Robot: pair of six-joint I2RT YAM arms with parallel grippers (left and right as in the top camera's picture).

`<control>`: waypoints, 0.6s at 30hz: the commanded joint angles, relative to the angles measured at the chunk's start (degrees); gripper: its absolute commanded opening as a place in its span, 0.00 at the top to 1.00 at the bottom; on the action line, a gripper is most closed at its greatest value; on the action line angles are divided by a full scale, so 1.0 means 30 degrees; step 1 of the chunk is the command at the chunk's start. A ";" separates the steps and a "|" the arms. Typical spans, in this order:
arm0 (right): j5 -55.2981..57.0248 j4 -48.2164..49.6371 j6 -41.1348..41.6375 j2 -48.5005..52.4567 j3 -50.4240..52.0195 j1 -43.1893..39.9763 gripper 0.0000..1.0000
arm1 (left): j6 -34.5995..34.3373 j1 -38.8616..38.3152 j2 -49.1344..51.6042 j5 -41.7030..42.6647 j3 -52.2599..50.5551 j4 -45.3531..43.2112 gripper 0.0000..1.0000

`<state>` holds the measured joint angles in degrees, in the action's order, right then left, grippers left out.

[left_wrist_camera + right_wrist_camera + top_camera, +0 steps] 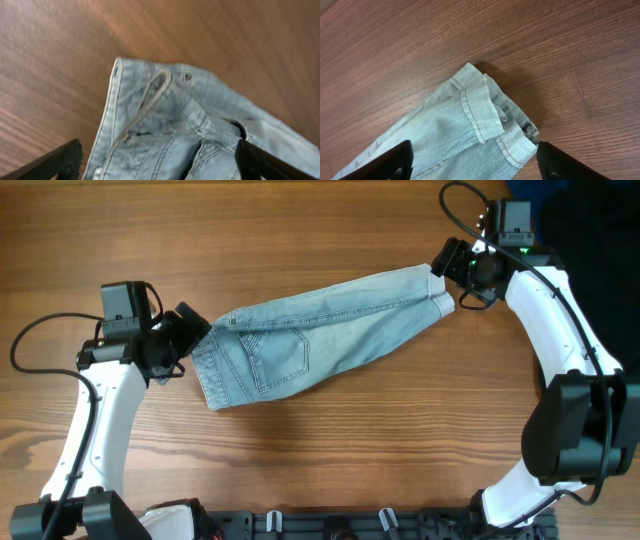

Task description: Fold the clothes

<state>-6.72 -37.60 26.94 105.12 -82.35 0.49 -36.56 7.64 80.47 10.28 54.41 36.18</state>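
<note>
The denim shorts (pixel 320 330) lay flat on the wooden table (pixel 300 230), stretched in a slanting band from the left middle of the scene up toward the far right. They were pale, faded blue, and one back pocket (pixel 280 360) faced up on the wider left part. The left claw (pixel 190 332) sat right at the left end of the shorts, by the waistband (pixel 114 100). In the left wrist view the left claw (pixel 157 150) had its two dark fingers (pixel 55 162) spread wide, the left one beside the cloth's edge and the right one over the cloth, and clamping nothing. The waistband corner, a belt loop (pixel 155 90) and a small rivet (pixel 187 76) lay between and just beyond them. Whether the fingers touched the denim could not be told. The right claw (pixel 447 268) sat at the far right end of the shorts, where the leg narrowed. In the right wrist view the right claw (pixel 475 147) also had its fingers (pixel 385 161) far apart and holding nothing. The stitched leg hem (pixel 480 115), partly turned over on itself, lay in the gap and reached past the fingertips onto bare wood. A tiny dark tag (pixel 529 129) showed at the hem's edge, too small to read. Both white arms reached in from the near side of the table, one along each side.
</note>
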 commanded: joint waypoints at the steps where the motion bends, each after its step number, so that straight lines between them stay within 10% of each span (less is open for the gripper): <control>1: 0.0525 0.0022 -0.0007 0.0430 -0.0481 0.0153 0.18 | 0.0015 0.0124 0.0117 -0.0539 0.0299 -0.0656 0.00; 5: 0.0532 -0.0546 -0.0758 0.0430 -0.0474 0.0153 0.18 | 0.0022 0.0117 0.0117 0.1035 0.0299 0.0561 0.02; 9: 0.0619 -0.3162 -0.2025 0.0437 -0.0393 0.0153 0.60 | 0.0095 0.0044 0.0109 0.2681 0.0299 0.2681 0.93; 11: 0.0670 -0.3337 -0.2135 0.0437 0.0044 0.0153 0.77 | 0.0605 -0.0648 0.0109 0.2637 0.0299 0.2710 0.96; 18: 0.0750 -0.3366 -0.2426 0.0466 0.0678 0.0153 0.76 | 0.0510 -0.3133 0.2994 0.0860 0.0291 0.0066 0.95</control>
<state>-5.67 -47.44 20.64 105.14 -80.77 0.62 -35.86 -0.91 83.42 14.46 54.61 38.72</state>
